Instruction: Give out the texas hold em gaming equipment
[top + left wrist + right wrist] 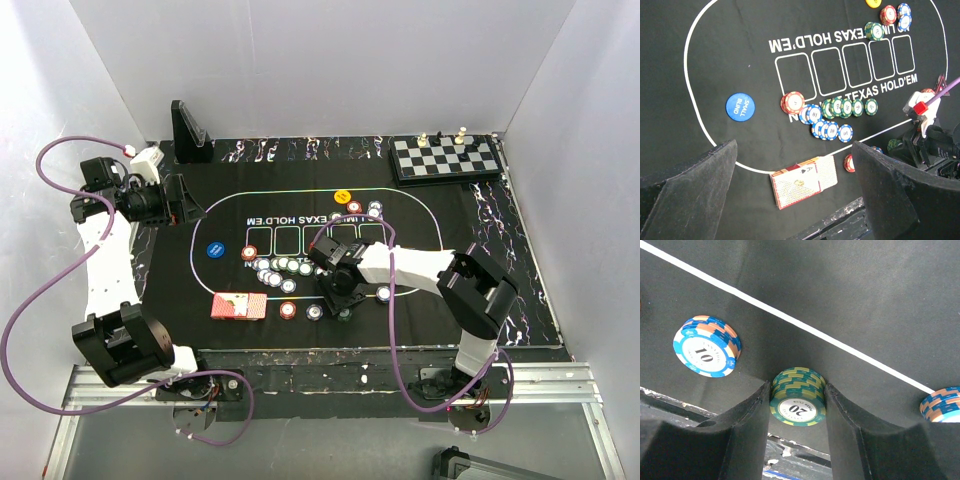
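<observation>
Down by the near edge of the black felt mat [455, 225], the right gripper [798, 386] has its fingers [740, 430] pressed against both sides of a green chip stack [798, 407] marked "20". The stack rests flat on the felt, close to the white printed line [805, 325] but not touching it. A blue chip stack [705, 347] marked "10" lies near it on one side, and another blue-and-orange stack [942, 405] shows at the opposite edge of the right wrist view.

The left gripper [795, 146] hovers over the mat's left end, its fingers [695, 190] wide apart and holding nothing. Beneath it lie:
- a blue "SMALL BLIND" disc [740, 106], alone inside the oval
- a red chip stack [793, 102]
- a row of green chips [847, 106], with blue chips between it and the red stack
- a spread of blue chips [830, 130], overlapping below the green row
- a deck of red-backed cards [802, 187] at the near edge, with an ace face up on top

A yellow disc [342, 196] lies at the far side of the oval. The chessboard [445, 157] sits at the far right corner of the tabletop.
</observation>
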You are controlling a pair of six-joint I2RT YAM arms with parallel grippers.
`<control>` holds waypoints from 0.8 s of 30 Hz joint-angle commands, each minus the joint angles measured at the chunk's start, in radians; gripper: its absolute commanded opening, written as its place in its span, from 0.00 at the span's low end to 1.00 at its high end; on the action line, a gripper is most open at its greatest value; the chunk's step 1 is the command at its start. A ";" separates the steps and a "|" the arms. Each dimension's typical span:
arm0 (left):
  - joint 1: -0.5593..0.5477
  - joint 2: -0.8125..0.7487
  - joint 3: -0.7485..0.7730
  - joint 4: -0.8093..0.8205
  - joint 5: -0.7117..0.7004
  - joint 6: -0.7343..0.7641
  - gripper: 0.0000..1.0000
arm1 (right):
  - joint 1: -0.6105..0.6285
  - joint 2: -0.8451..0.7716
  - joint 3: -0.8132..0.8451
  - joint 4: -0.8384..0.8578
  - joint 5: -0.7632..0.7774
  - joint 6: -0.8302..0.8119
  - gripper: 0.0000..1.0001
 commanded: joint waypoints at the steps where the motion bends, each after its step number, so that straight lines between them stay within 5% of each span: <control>1: 0.005 -0.020 0.042 -0.003 0.015 -0.007 1.00 | -0.001 -0.038 0.030 -0.043 0.025 0.006 0.32; 15: 0.003 -0.022 0.025 0.005 0.014 -0.006 1.00 | -0.132 -0.151 0.088 -0.117 0.019 -0.036 0.22; 24: 0.003 -0.031 0.015 0.000 0.009 0.004 1.00 | -0.337 -0.021 0.165 -0.085 0.028 -0.085 0.19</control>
